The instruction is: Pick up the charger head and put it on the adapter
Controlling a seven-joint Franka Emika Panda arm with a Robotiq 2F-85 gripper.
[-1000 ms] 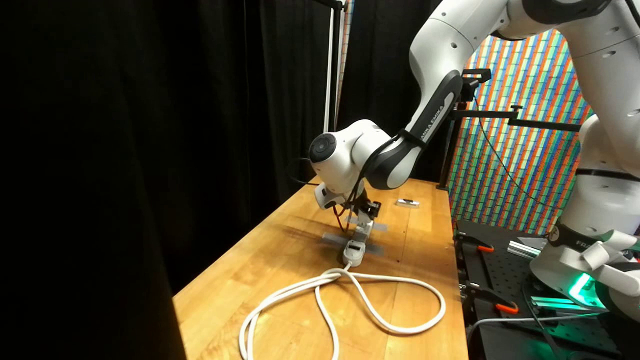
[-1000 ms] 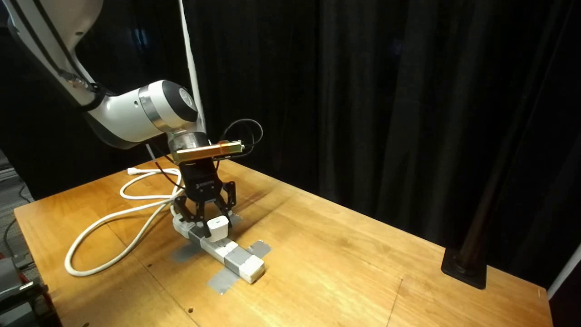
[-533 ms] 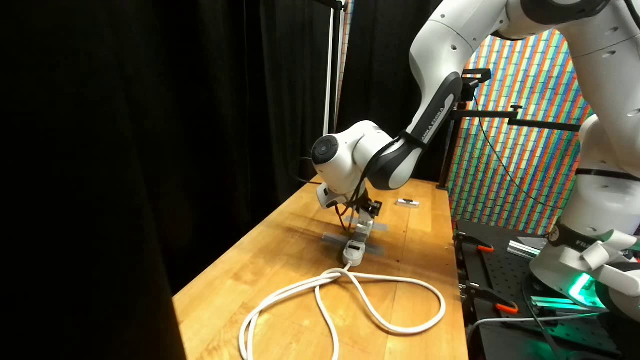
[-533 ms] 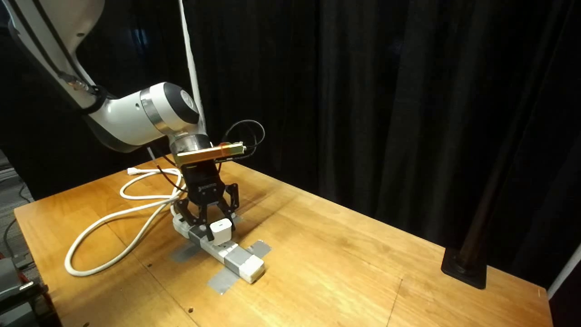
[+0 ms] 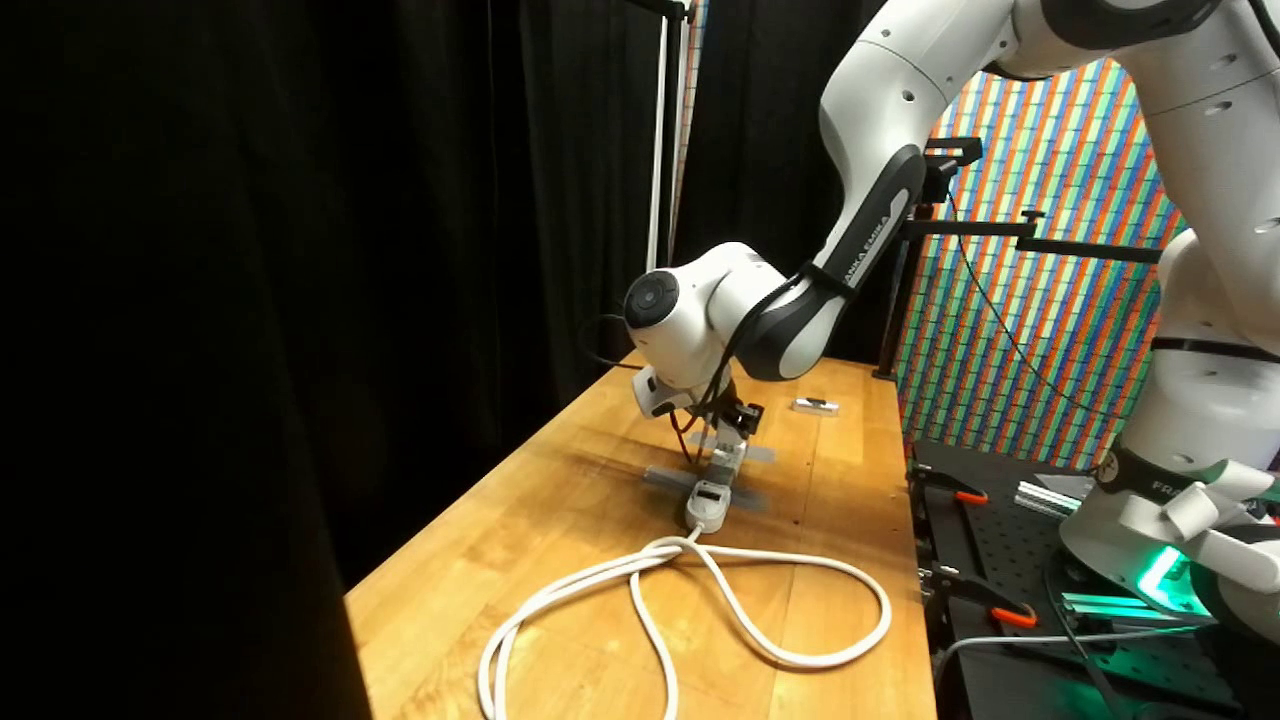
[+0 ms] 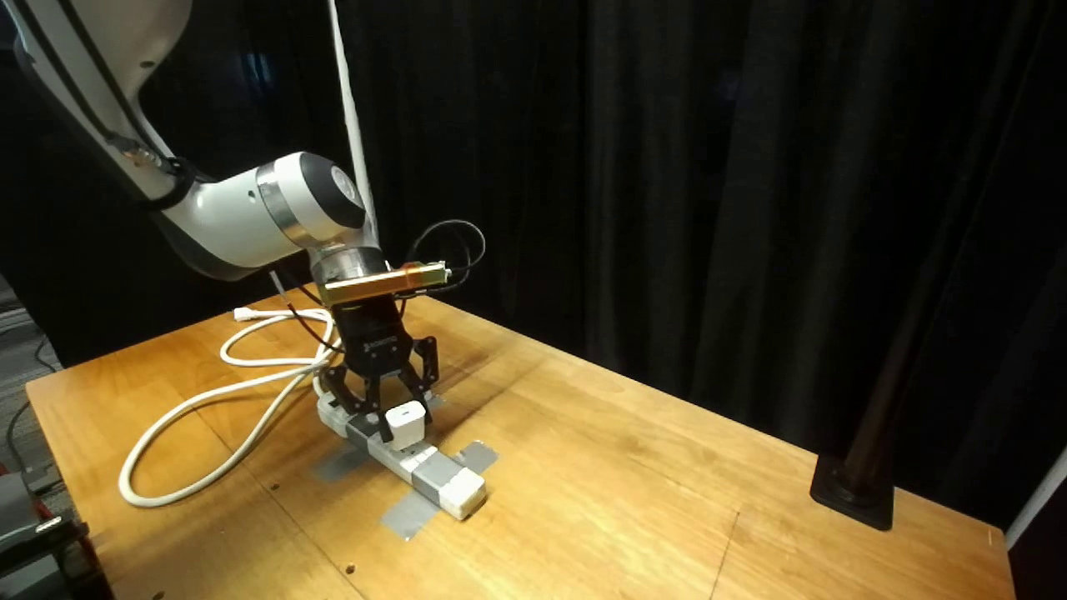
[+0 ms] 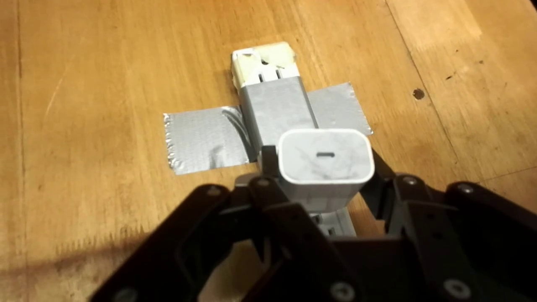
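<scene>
Gripper (image 6: 407,422) clamped on the charger (image 7: 326,171), held upright on or just over the middle of the power strip (image 6: 463,492), between two tape bands (image 6: 438,474). Underside's hidden, so can't tell if they touch. Reads as the plug-in step. Charger looks slightly twisted against the strip in wrist view; I'd square it up, align with the slots (image 7: 278,74), push straight down, let go only once it seats flush. Wrist view resolves slots on the strip's cordless end; both exterior views give the cord (image 5: 825,661) instead. Small pale thing (image 5: 815,407), well apart from the strip: only in an exterior view.
</scene>
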